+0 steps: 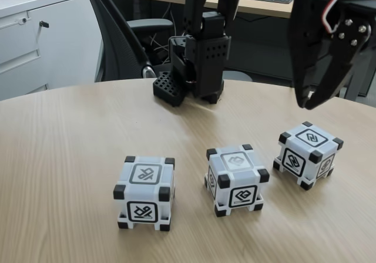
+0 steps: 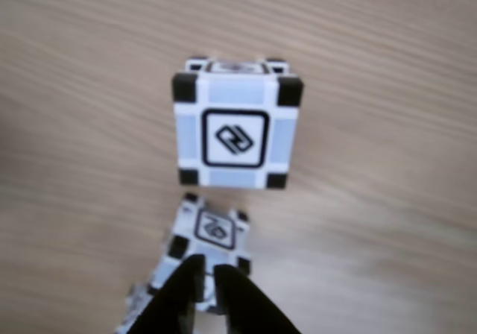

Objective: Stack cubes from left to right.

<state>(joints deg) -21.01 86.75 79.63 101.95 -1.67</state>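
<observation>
**Arm raised above the right-hand cube, nothing held**

In the fixed view, three cubes are seen in a row on the wooden desk (image 1: 59,140): the left cube (image 1: 144,192) nearest the front edge, the middle cube (image 1: 236,179) just beyond it, the right cube (image 1: 307,154) toward the right edge. All stand apart. The arm's base (image 1: 200,63) is set at the far edge, and the gripper (image 1: 310,101) is hung in the air above the right cube, fingertips pointed down, clear of it.

In the other view, the gripper (image 2: 205,271) is seen from above with its jaws nearly closed and nothing between them. One cube (image 2: 235,134) is centred on the desk; another cube (image 2: 211,233) lies below it, partly hidden by the fingers.
</observation>
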